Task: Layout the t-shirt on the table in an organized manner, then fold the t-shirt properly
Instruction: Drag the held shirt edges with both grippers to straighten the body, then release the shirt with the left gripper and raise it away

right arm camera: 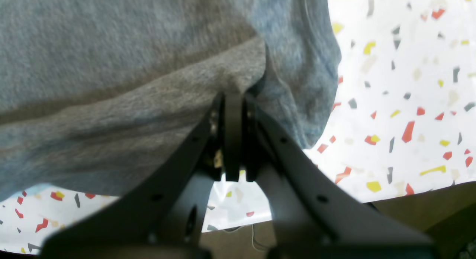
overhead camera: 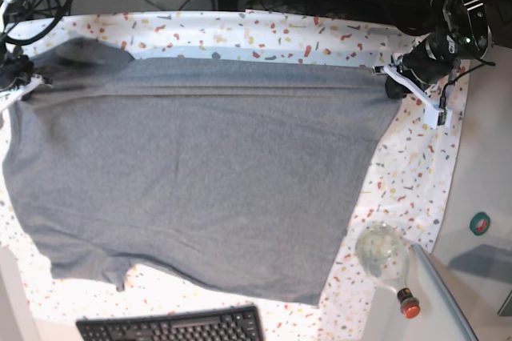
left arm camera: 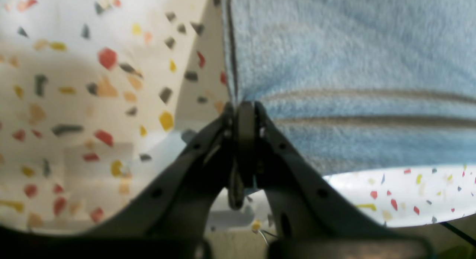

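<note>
While wrist views show pinched hems, base shows the t-shirt [overhead camera: 200, 181] spread.

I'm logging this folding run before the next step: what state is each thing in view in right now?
t-shirt: spread over the table, far edge stretched taut between both grippers, lower hem slanted.
left gripper: fingers shut on the shirt's hem corner.
right gripper: shut on the shirt's other corner.
table: mostly covered by the shirt.
keyboard: lying flat at the near edge.
bottle: lying on its side, capped.
</note>
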